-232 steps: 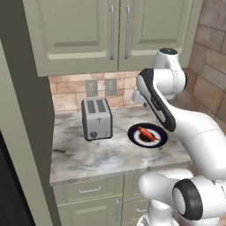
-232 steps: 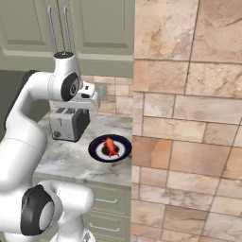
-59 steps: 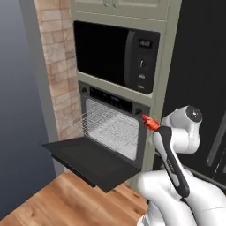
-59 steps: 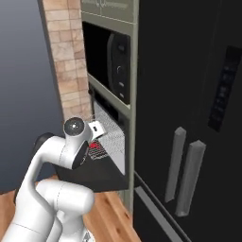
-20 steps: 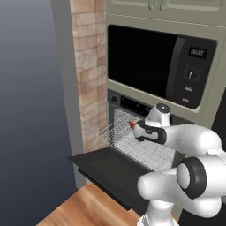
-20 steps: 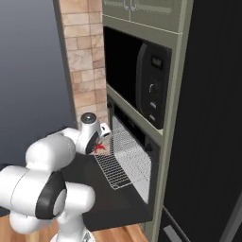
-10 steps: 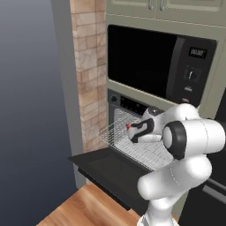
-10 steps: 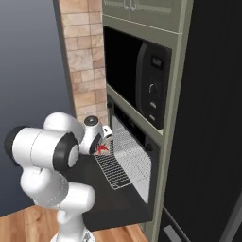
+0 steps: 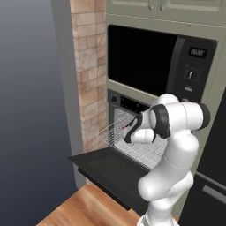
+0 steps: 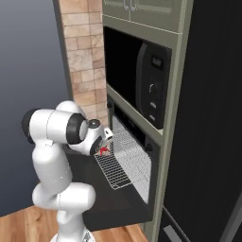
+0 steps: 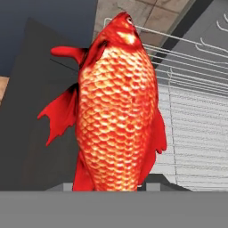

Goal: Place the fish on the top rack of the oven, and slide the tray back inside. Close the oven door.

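Gripping the fish (image 11: 116,107) near its tail end, the pincer (image 10: 102,147) is closed on the body; in the hand view the fingers are mostly hidden behind the fish, so how narrow the gap is cannot be read exactly. In that view the fish's long axis runs along the pincer's own line, head away from the hand, tail down between the fingers. Its skin is glossy red-orange with a regular scale pattern, paler on the belly, and it has ragged red fins on both sides.

Seen from the base cameras, the fish (image 9: 127,127) shows as a small red spot at the pincer (image 9: 128,131), held over the left front corner of the top rack (image 9: 132,143). That rack (image 10: 124,160) is a thin silver wire grid with a raised wire edge, and it is pulled partway out of the oven (image 9: 126,104). Beneath it the oven door (image 9: 110,172) lies dropped open, a flat matte black panel. Above the oven sits a black microwave (image 9: 156,62) with a small display, set in beige cabinetry beside a tan brick column (image 9: 87,70).
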{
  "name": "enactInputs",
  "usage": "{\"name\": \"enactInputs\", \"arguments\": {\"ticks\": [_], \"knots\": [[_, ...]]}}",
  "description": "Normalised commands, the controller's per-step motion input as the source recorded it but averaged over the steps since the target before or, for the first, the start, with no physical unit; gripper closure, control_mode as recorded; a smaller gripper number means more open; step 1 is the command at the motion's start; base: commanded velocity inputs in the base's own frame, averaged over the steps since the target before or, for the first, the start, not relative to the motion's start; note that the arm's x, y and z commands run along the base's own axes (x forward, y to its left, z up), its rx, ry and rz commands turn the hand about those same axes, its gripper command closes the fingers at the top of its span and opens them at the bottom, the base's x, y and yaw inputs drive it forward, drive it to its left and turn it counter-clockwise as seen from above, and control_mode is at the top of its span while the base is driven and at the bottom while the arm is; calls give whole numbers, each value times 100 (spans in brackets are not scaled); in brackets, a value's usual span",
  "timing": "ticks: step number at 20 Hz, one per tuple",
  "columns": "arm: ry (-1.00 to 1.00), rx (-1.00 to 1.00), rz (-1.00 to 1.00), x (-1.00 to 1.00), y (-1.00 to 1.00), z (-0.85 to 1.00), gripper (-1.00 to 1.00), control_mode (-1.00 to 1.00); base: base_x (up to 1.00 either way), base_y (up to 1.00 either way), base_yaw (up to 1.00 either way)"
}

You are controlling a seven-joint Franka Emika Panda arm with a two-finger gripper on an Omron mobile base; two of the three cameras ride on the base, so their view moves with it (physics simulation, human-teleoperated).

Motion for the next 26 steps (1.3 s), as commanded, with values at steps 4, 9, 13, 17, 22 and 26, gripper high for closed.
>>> {"name": "enactInputs", "arguments": {"ticks": [4,9,13,17,22,26], "knots": [[6,0,5,41,0,-31,100,-100,0,0,0],[3,-1,5,41,0,-41,100,-100,0,0,0],[1,-3,4,40,0,-46,100,-100,0,0,0],[0,-2,3,37,0,-43,100,-100,0,0,0],[0,-3,3,34,0,-45,100,-100,0,0,0],[0,-3,3,34,0,-44,100,-100,0,0,0]]}}
